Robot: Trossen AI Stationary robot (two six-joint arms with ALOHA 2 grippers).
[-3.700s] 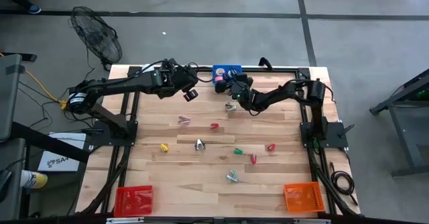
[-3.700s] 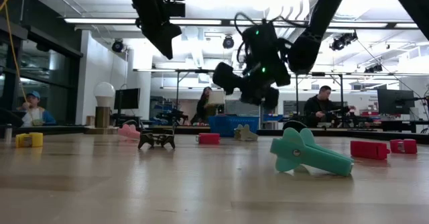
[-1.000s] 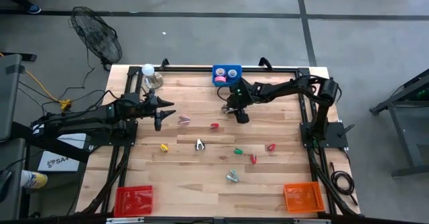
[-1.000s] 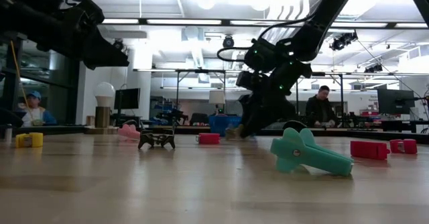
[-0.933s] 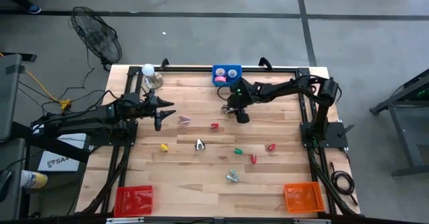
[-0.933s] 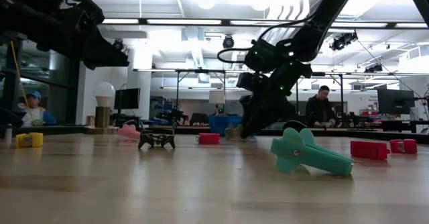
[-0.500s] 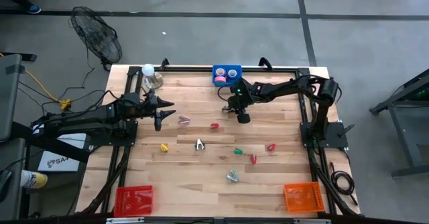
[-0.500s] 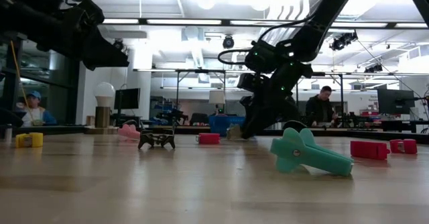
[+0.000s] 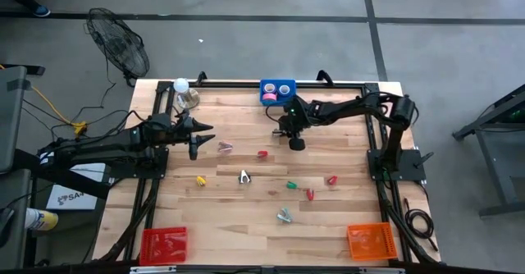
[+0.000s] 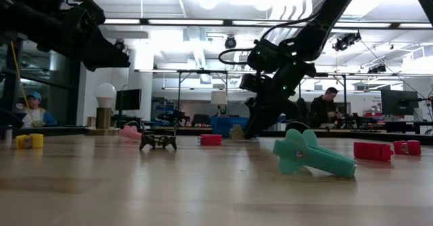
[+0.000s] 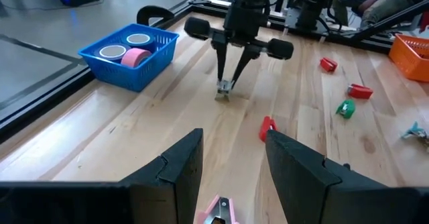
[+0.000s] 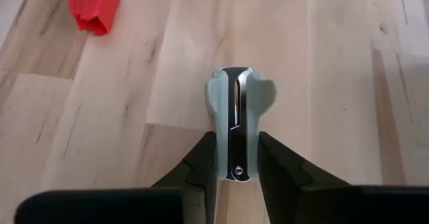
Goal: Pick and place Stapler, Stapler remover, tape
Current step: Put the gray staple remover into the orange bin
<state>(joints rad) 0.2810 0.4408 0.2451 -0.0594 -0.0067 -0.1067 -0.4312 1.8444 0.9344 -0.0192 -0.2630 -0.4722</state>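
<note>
A pale grey-green stapler remover (image 12: 236,127) lies on the table in front of the blue basket (image 9: 277,90), which holds tape rolls (image 11: 137,55). My right gripper (image 9: 282,131) points down at it, shut on it. My left gripper (image 9: 197,139) hovers open at the table's left, above and just short of a pink stapler remover (image 9: 225,147). A red stapler (image 9: 262,153) lies between the two grippers. More staplers and removers are scattered toward the near side. My right gripper pinches the pale stapler remover by its two long sides (image 12: 216,150), one finger (image 12: 201,163) on each side, near its hinge end. The fingers come from above, pointing down. The remover's underside rests on the table (image 11: 223,90).
A yellow piece (image 9: 200,180), a black-and-white remover (image 9: 244,176), green (image 9: 290,185) and red pieces (image 9: 310,194) (image 9: 331,179) and a teal remover (image 9: 284,216) lie mid-table. A red basket (image 9: 162,244) and an orange basket (image 9: 369,241) stand at the near corners; a lamp (image 9: 180,86) at far left.
My right gripper has come down to the pale remover, turning, and closed on it; the remover stays on the table.
</note>
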